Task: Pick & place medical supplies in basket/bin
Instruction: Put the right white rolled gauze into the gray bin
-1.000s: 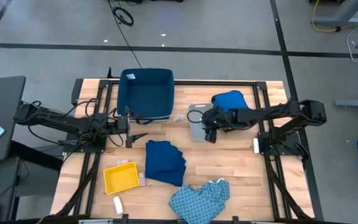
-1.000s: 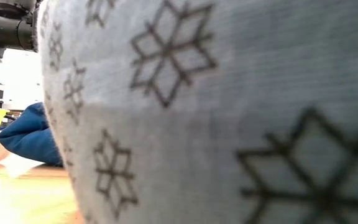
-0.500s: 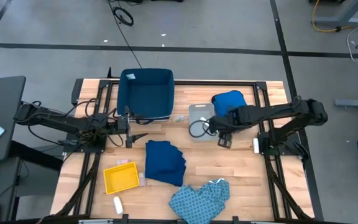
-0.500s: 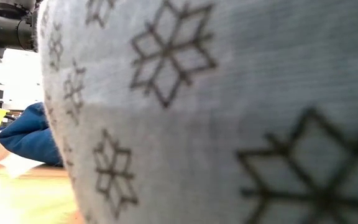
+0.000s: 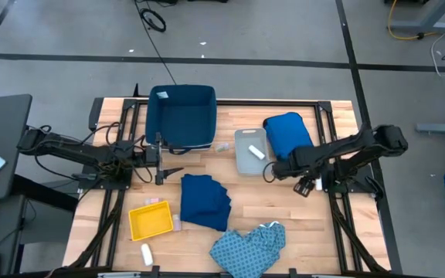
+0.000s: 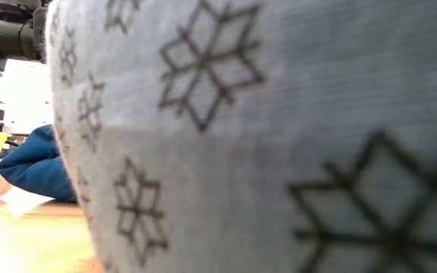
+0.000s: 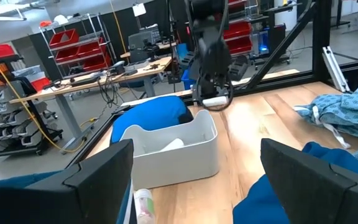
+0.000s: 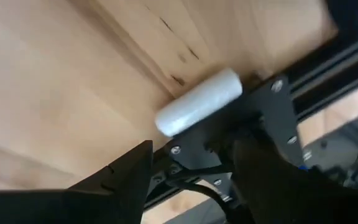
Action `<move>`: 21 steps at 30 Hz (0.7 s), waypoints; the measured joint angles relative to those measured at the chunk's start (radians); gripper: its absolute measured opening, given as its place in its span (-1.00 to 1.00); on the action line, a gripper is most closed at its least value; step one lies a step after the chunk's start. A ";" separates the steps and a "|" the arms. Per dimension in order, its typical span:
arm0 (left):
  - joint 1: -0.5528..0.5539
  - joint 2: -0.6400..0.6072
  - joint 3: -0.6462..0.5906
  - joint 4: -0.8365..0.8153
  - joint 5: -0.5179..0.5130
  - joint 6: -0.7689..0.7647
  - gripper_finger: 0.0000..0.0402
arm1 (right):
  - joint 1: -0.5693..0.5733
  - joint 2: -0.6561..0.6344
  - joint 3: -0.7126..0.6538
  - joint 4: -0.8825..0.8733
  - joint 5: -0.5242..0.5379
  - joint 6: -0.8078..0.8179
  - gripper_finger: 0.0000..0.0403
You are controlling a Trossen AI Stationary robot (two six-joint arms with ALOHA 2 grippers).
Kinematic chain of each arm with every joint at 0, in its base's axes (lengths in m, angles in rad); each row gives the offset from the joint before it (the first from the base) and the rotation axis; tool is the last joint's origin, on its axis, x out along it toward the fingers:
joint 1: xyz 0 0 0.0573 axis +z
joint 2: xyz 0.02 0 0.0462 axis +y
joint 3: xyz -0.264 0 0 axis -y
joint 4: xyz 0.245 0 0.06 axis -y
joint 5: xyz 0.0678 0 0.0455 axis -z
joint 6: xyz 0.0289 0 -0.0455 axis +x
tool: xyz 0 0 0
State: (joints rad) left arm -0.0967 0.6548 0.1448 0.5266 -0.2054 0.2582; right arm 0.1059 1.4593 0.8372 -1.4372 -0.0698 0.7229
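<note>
High view: right gripper point(image 5: 306, 188) now off grey tray point(image 5: 247, 160).

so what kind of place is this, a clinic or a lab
Most likely a robotics lab or workshop, not a clinic. The left wrist view shows wire shelving with red plastic storage bins and a cluttered workbench. The high view shows a wooden slatted table on a bare grey concrete floor.

Overhead spans table point(image 5: 300, 208); low view seemingly smothered by patterned cloth point(image 6: 279, 136).

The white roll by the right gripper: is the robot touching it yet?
Apart. In the right wrist view, wood shows between the open right gripper and the white roll lying against the table's black frame.
</note>
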 joint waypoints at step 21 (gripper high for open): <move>-0.002 0.000 0.000 -0.002 0.005 -0.015 0.77 | 0.102 0.007 -0.027 0.159 -0.057 0.368 0.02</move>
State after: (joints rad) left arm -0.0982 0.6548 0.1452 0.5247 -0.2005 0.2436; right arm 0.2076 1.4667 0.8101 -1.2780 -0.1272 1.0908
